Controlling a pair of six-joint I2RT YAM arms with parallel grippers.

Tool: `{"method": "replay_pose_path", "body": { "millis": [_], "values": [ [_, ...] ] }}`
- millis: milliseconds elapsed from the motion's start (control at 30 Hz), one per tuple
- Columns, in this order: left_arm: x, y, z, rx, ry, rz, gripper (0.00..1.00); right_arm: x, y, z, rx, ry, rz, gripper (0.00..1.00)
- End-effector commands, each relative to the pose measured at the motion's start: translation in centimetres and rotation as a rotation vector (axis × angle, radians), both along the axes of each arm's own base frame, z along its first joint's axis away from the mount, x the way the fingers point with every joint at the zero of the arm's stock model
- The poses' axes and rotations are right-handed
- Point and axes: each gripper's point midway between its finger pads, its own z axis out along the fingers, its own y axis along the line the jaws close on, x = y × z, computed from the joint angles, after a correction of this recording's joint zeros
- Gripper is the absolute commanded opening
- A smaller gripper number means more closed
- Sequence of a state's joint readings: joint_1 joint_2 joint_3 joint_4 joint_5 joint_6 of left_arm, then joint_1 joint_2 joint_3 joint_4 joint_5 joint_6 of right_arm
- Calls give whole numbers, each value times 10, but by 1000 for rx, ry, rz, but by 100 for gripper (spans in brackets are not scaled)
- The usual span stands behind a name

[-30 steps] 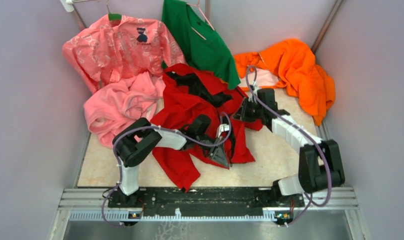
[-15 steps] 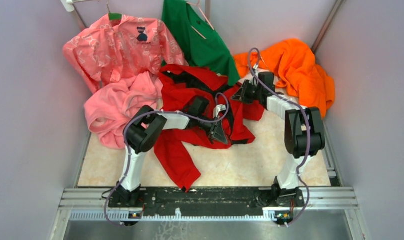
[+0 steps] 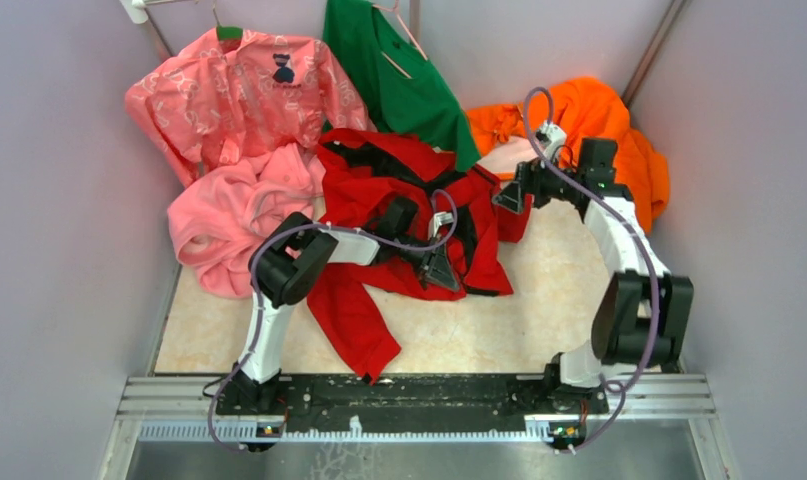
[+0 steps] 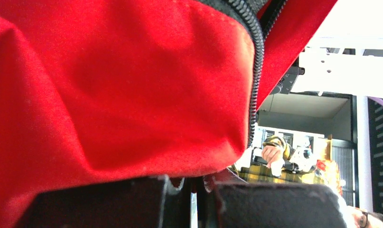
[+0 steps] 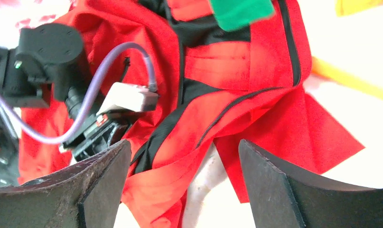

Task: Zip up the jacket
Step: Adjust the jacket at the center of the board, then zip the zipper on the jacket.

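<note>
The red jacket lies crumpled in the middle of the table, its dark lining showing at the collar. My left gripper is shut on the jacket's lower front edge. In the left wrist view red cloth fills most of the frame, the dark zipper teeth run down its edge, and a fold is pinched in the left gripper. My right gripper hovers open just right of the jacket. In the right wrist view the right gripper holds nothing, and the jacket lies beyond its tips.
A pink fleece garment lies left of the jacket, a pink patterned shirt and a green shirt hang at the back, and an orange garment is heaped at the back right. Walls close in both sides.
My right gripper has opened, let go of the jacket's right edge and drawn back to the right. The left gripper lifted its hold towards the back earlier and has since stayed put.
</note>
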State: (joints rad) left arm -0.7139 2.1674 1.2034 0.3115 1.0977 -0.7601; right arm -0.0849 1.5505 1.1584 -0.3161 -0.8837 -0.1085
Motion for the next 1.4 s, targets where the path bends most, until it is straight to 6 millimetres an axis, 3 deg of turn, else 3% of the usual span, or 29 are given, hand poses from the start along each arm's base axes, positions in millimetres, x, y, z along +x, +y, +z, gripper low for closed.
{"method": "replay_pose_path", "body": {
  "millis": [0,167,333,567,767,900,1200,1367],
  "values": [
    [-4,-6,10,-56,-23,-26,0,-50,5,22,-125,-206,208,84],
    [-6,-8,17,-81,-36,-45,0,-108,30,-7,4,-45,362,84],
    [-9,-9,21,-94,-43,-61,0,-123,31,-42,-17,32,364,83],
    [-14,-7,22,-103,-45,-79,0,-121,39,-82,-114,100,374,82],
    [-16,-6,23,-108,-47,-86,0,-95,32,-83,-150,120,272,78],
    [-17,-7,24,-115,-49,-94,0,-101,32,-83,-97,147,249,81],
    [-19,-7,30,-133,-52,-104,0,-97,30,-104,-68,236,234,82],
    [-20,-8,31,-152,-48,-110,0,-102,42,-104,20,265,304,81]
  ]
}}
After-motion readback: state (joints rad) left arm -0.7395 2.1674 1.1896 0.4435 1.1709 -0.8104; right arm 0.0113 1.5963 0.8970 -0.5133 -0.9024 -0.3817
